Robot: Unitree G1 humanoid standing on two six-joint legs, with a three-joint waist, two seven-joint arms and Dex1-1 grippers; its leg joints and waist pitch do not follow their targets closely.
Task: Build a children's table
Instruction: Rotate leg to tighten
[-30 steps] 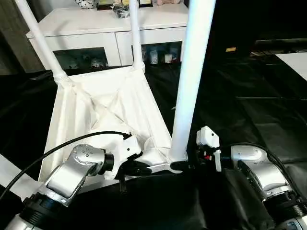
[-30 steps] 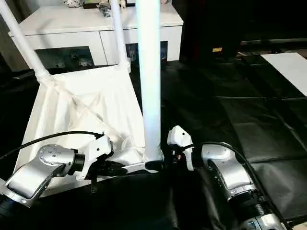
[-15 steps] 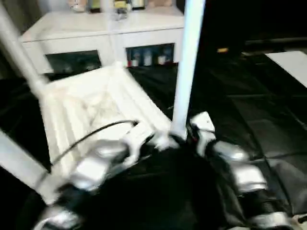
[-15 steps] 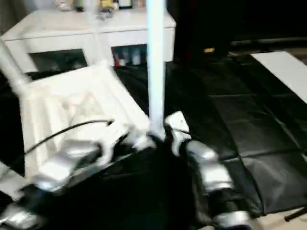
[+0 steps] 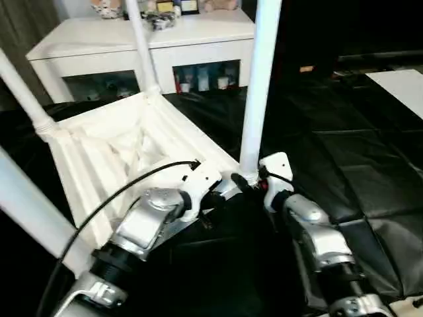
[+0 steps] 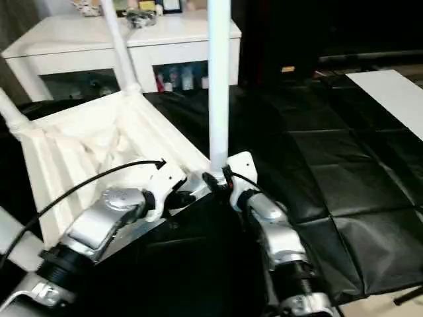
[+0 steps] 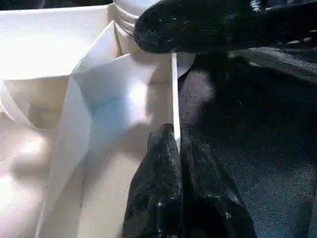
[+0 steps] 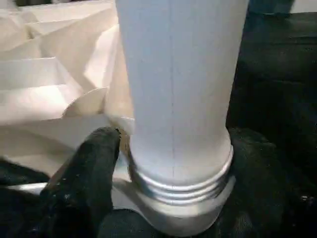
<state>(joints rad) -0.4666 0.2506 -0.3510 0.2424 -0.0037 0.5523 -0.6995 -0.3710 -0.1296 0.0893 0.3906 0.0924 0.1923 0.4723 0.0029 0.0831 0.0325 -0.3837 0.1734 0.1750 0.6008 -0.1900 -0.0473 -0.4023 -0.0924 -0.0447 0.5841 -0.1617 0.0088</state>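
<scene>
We're looking down on a black sheeted floor, creased and seamed, spreading across the right and centre of the frame. Directly on it lies the children's table, upside down at centre left, ribbed underside up, its legs rising. At the upper right edge we see a flat white panel lying on the black too.
</scene>
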